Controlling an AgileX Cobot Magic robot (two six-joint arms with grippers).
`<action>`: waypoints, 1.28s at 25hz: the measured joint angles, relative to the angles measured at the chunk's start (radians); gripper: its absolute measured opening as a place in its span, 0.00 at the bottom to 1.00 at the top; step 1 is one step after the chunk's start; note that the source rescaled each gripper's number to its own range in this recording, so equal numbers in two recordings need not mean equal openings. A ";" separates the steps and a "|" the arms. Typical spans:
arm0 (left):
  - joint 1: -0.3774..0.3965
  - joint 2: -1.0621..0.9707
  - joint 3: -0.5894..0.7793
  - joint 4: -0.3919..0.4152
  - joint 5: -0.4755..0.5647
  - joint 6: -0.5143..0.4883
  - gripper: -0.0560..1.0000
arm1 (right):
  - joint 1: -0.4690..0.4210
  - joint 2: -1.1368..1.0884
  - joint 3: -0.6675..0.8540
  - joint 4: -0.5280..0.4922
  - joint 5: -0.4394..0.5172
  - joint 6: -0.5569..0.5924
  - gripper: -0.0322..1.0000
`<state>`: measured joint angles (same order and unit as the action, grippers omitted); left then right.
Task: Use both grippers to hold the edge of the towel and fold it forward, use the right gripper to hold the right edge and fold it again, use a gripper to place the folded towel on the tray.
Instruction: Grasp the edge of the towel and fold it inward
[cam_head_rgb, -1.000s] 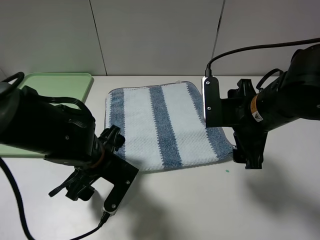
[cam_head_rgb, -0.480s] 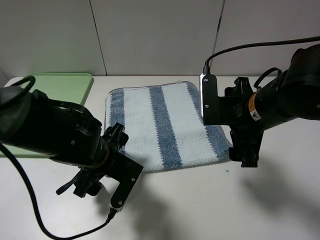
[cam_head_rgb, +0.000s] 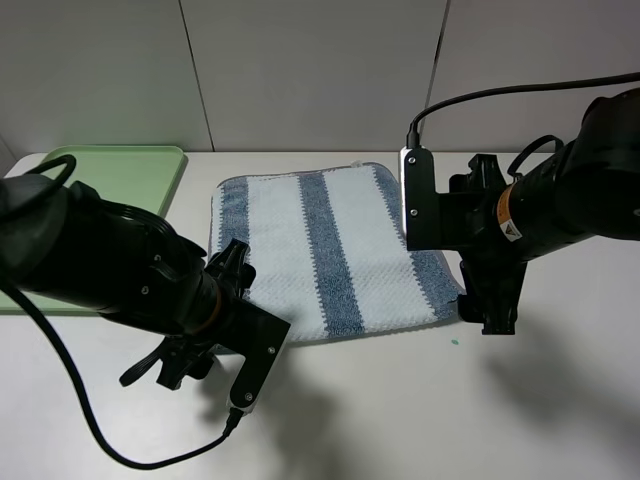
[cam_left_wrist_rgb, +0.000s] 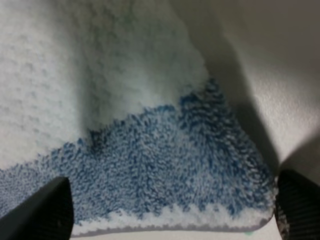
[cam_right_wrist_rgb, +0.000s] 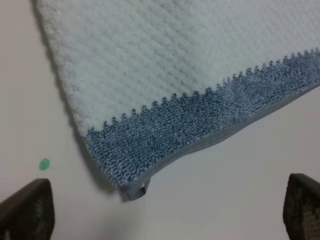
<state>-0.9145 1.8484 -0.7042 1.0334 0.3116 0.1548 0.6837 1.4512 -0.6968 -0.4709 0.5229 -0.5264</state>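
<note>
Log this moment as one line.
phase: pre-grasp | blue-and-white striped waffle towel: flat, unfolded | left claw: open at corner | right claw: open at corner

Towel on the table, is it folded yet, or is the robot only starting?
Only starting. Done: nothing folded; the towel lies flat on the table. In hand: the left gripper and right gripper sit at its near corners, jaws open, not gripping yet. Still to do: both folds, then moving it to the green tray.

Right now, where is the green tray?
In the high view the green tray sits at the back left, beside the striped towel, partly behind the left arm.
</note>
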 joint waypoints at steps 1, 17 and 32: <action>0.000 0.001 0.000 0.000 -0.002 -0.003 0.78 | 0.000 0.000 0.000 0.000 0.000 0.000 1.00; 0.000 0.017 0.004 -0.012 -0.046 -0.095 0.36 | 0.000 0.000 0.000 0.000 -0.001 0.000 1.00; 0.000 0.017 0.006 -0.012 -0.031 -0.097 0.05 | 0.000 0.000 0.000 -0.008 -0.001 -0.107 1.00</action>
<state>-0.9145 1.8655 -0.6985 1.0211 0.2806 0.0576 0.6837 1.4512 -0.6968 -0.4788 0.5219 -0.6329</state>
